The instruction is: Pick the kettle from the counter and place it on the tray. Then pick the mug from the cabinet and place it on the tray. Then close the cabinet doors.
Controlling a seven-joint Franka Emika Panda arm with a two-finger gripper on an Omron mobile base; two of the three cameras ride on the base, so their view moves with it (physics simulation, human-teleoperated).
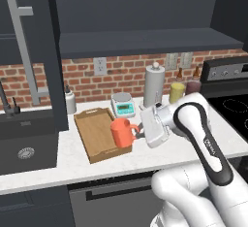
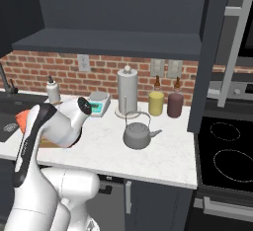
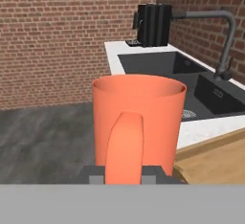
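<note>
a white robot arm reaches left across a white speckled desk (image 1: 145, 158) in a rendered kitchen. its hand (image 1: 139, 132) is closed on the handle of an orange-red mug (image 1: 122, 132), which it carries upright. in the left base view the mug hangs over the near right part of a light-brown wooden tray (image 1: 94, 134); whether its base touches the tray floor cannot be told. the tray lies on the desk between a dark sink (image 1: 26, 143) on the left and the arm on the right.

in the hand view the mug (image 3: 138, 122) sits directly ahead of the two dark fingertips (image 3: 98, 174), its handle turned toward the camera and pinched between them, with a corner of the tray (image 3: 215, 163) at lower right and the sink (image 3: 191, 82) with its tap beyond.

in the right base view a dark grey kettle (image 2: 137, 134) stands on the desk (image 2: 163, 161), well to the right of the arm and apart from the tray, with its spout pointing right. behind it stand a paper-towel roll (image 2: 127, 92), a yellow jar (image 2: 156, 102) and a maroon jar (image 2: 174, 104) against the brick wall. a small scale (image 1: 123, 105) sits just behind the tray.

a cabinet door (image 1: 29, 51) with a long grey bar handle stands open at the left, and another door (image 2: 225, 52) stands open at the right.
</note>
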